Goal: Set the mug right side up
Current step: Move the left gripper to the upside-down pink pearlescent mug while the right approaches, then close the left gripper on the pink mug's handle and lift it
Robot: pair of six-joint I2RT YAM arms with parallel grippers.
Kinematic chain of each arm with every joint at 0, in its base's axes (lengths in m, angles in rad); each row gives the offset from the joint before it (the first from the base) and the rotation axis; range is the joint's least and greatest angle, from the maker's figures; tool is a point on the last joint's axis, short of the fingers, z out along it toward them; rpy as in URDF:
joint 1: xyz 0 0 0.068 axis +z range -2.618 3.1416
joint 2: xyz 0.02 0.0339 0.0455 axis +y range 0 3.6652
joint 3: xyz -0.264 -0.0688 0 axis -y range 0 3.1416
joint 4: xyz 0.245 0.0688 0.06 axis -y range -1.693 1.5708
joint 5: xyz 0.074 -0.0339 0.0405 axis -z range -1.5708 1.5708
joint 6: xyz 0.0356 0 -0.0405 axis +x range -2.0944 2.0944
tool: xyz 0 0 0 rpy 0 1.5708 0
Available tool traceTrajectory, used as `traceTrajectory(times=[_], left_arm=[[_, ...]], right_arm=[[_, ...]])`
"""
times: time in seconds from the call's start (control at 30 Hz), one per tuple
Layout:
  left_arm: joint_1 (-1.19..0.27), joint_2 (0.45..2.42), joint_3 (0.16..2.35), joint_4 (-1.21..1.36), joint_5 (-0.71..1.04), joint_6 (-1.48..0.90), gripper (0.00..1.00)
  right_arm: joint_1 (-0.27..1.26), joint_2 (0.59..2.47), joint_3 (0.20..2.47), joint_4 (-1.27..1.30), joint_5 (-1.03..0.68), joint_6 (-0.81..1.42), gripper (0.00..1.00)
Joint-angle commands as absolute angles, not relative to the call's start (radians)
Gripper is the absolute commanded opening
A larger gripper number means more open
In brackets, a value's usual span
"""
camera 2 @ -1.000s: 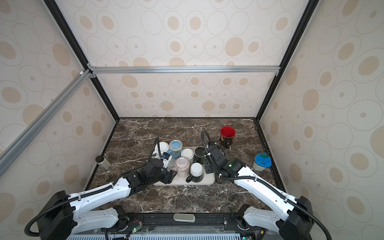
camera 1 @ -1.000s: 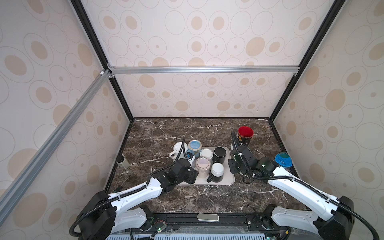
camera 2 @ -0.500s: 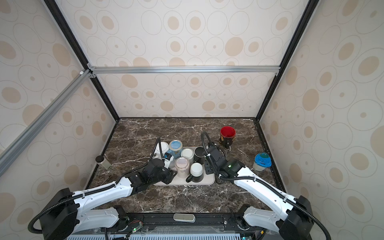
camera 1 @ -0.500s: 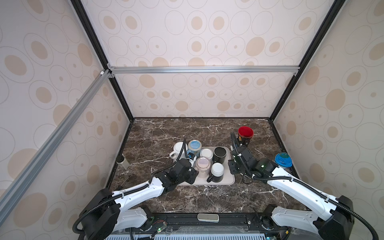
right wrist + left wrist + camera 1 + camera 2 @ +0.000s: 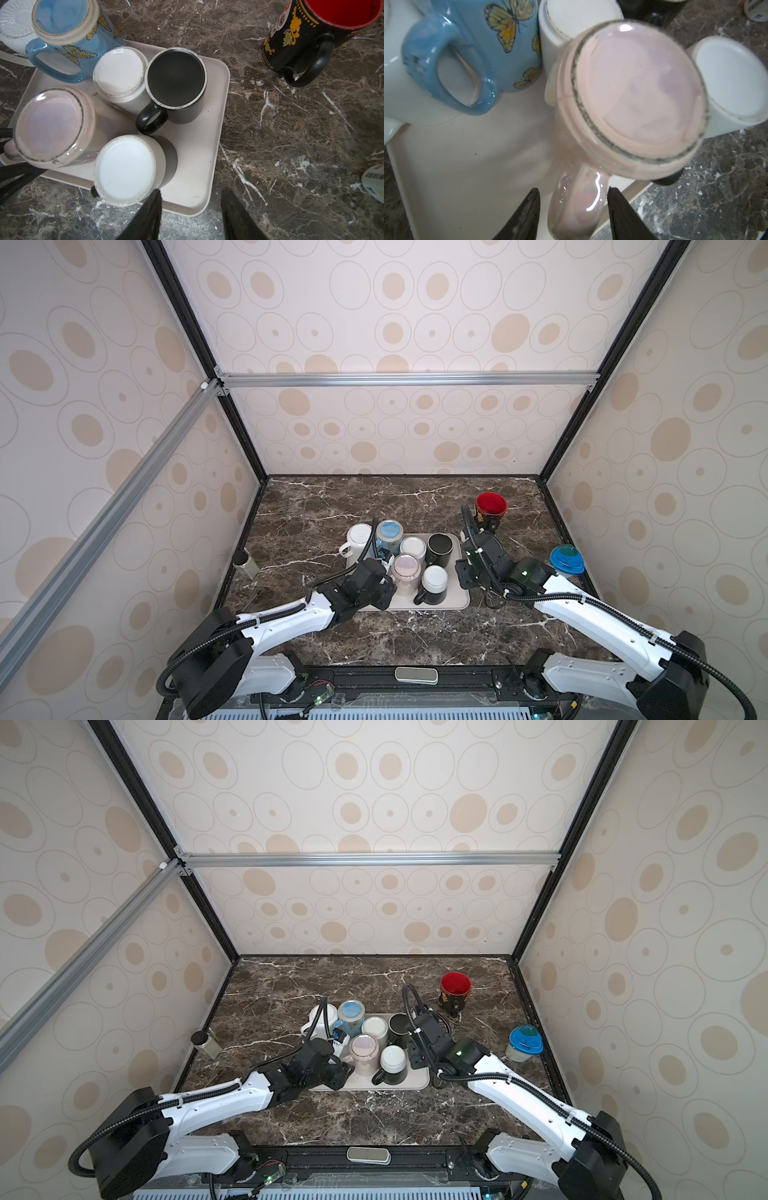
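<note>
In both top views the pink mug [image 5: 406, 569] [image 5: 364, 1048] stands bottom-up in the tray [image 5: 457, 601], in the near row just beside a white-based mug [image 5: 434, 576]. The left arm [image 5: 365, 587] reaches to it from the near left, its wrist close against the mug and its fingers too hidden to read here. The right arm [image 5: 484, 568] hangs over the tray's right edge. In the left wrist view the mug's glossy base looms large and its handle [image 5: 577, 205] runs between the left fingers [image 5: 529, 209]. They stand apart, one on either side of the handle — one close against it, a sliver of tray showing beside the other, so not clamped. In the right wrist view the right fingers [image 5: 149, 212] are apart with nothing between them, over the tray's corner and the desk [image 5: 291, 124] — the pink mug lies well off from them, beyond the white-based mug.
</note>
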State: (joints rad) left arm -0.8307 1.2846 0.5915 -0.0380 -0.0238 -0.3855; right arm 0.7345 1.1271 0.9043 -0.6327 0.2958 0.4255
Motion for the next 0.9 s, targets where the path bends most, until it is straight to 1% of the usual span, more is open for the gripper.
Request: traceTrajectory(times=[0.0,0.47,0.6,0.87], left_arm=[[-0.839,1.302,0.635,-0.025,-0.05,-0.352,0.54],[-0.838,1.374,0.688,-0.03,-0.068,-0.311,0.52],[-0.838,1.391,0.698,-0.035,-0.06,-0.308,0.5],[-0.839,1.361,0.69,-0.031,-0.06,-0.312,0.46]], right_arm=[[0.742,1.114,0.888,-0.623,0.293,0.439,0.49],[0.743,1.106,0.888,-0.632,0.305,0.446,0.48],[0.742,1.091,0.882,-0.628,0.301,0.455,0.48],[0.743,1.079,0.868,-0.614,0.289,0.464,0.46]])
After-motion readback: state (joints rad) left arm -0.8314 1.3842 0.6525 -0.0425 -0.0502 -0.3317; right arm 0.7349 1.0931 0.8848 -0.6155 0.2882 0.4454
